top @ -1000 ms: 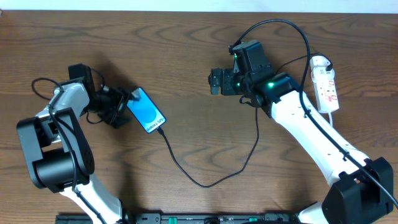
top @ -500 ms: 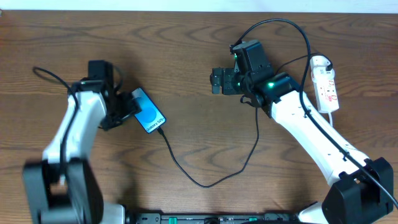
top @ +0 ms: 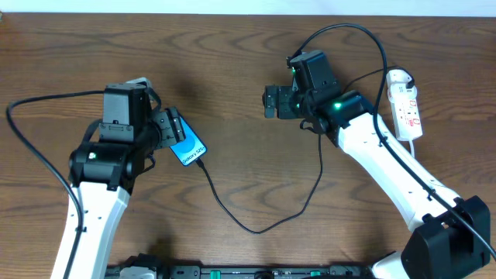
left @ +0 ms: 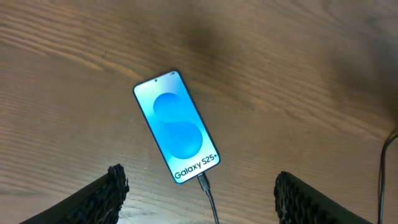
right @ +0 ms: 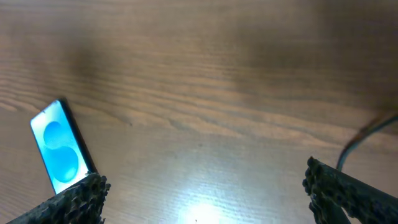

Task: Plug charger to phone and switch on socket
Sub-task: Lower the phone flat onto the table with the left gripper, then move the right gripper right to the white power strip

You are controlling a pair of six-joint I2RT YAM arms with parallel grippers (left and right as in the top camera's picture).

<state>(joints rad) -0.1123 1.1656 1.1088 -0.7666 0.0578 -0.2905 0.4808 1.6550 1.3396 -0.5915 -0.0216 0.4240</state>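
Observation:
The phone [top: 191, 146] lies flat on the wooden table, its blue screen lit and facing up; it also shows in the left wrist view as phone [left: 177, 127] and at the left of the right wrist view as phone [right: 59, 146]. The charger [top: 256, 229] is a thin black cable whose small plug tip [left: 203, 182] sits in the phone's bottom port. It loops across the table toward the right arm. My left gripper [top: 172, 128] hovers open over the phone's upper left end, holding nothing. My right gripper [top: 271, 101] hangs open mid-table, empty. The socket [top: 407, 105] lies at the far right.
The right arm's thick black cable [top: 345, 27] arches above the arm toward the socket. A dark cable [right: 360, 140] crosses the right edge of the right wrist view. Bare wood lies between the phone and the right gripper.
The left arm has swung round and its wrist has risen, so the gripper now sits over the phone's upper end. Phone, charger and right arm have stayed put.

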